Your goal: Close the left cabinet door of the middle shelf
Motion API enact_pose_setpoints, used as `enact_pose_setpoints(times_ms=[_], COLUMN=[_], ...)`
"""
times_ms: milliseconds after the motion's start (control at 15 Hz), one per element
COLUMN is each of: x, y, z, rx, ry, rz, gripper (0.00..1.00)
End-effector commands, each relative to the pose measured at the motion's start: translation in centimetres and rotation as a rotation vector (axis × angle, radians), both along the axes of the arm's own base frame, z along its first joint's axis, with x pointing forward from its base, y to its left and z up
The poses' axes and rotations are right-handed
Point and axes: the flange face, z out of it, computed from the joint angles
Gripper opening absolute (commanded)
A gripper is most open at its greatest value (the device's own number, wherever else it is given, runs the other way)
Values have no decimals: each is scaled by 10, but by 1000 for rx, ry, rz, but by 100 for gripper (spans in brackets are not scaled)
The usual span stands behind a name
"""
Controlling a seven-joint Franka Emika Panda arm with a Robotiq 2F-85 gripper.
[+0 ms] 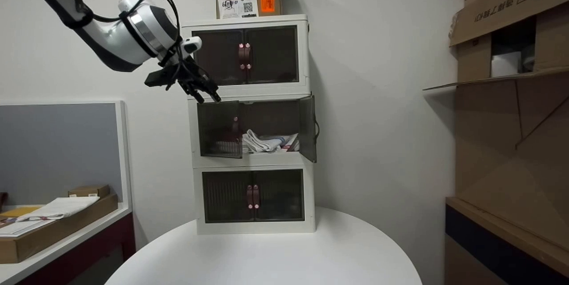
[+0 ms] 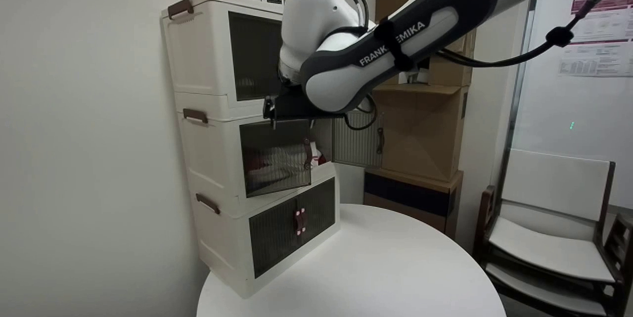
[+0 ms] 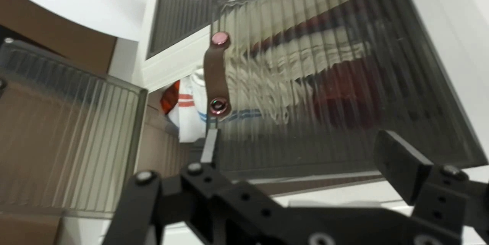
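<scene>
Hand (image 3: 300, 141) hung with jaws wide apart, left cabinet door (image 1: 218, 129) stood ajar just below it, middle shelf (image 1: 271, 159) framed that door, white cloth (image 1: 262, 143) lay inside, lower than the hand

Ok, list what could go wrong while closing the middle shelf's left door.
The open gripper could snag the brown strap handle, seen near a fingertip in the wrist view. The white cloths behind the free edge of the left cabinet door might catch as it shuts. A hard push could shift the stacked white cabinet.
</scene>
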Motion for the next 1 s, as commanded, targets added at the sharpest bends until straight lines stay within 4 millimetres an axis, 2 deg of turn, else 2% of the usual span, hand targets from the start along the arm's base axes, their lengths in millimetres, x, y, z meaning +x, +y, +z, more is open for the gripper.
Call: enact_pose_setpoints(times_ms=[0,267,400,667,800,933], x=[10,23,37,61,71,82], y=[-1,23,5,-15,-23,-22], z=[-22,-53,-54,-49,-42,-36], rx=[92,108,46,-65,-91,-97], ry=[41,152,172,114,83,46], rz=[145,319,354,355,352,356], gripper=[100,100,100,100,100,100])
